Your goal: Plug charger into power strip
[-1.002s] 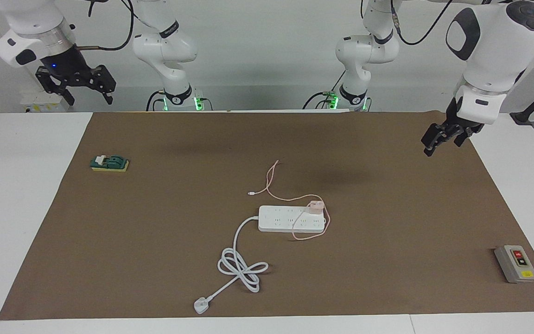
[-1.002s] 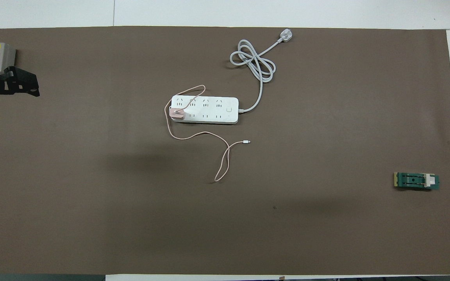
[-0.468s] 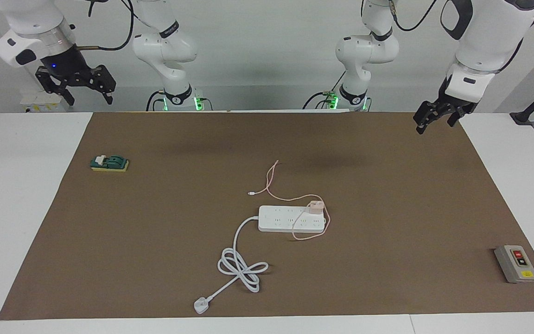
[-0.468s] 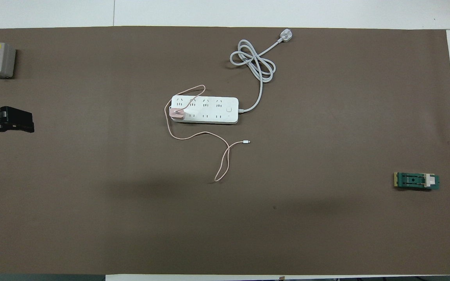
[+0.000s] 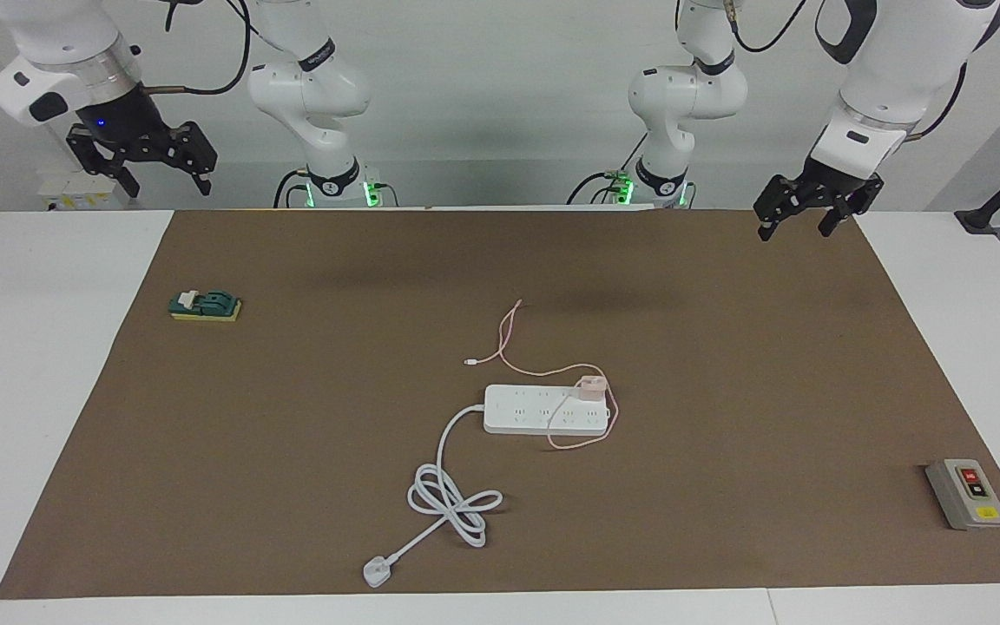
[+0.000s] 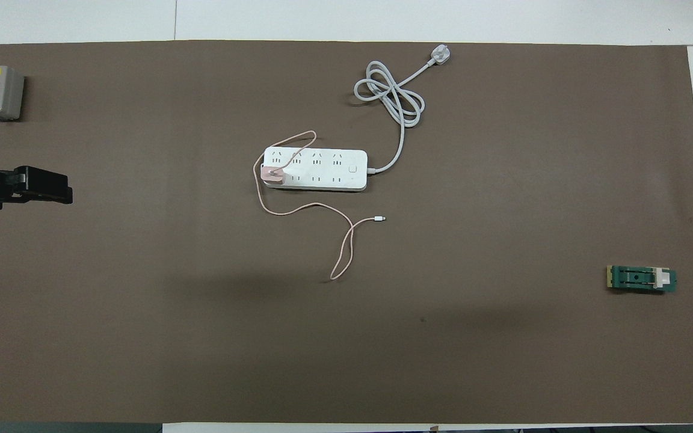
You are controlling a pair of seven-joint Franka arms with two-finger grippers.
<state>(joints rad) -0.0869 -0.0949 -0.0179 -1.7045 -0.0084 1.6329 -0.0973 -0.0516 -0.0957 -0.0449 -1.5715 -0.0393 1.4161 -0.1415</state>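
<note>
I count one charger point(image 5: 590, 385) seated on one power strip point(image 5: 543, 410); my left gripper point(image 5: 797, 221) and right gripper point(image 5: 163, 174) hang raised, open, empty.

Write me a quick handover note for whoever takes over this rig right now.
Left pincer: open, empty, raised over the mat's edge at its own end.
Right pincer: open, empty, waiting raised at its own end.
Charger: sitting on the power strip mid-mat, at its end toward the left arm; its pink cable trails toward the robots.
Done: the charger looks plugged in.
Left: confirm seating; nothing else obvious.
</note>
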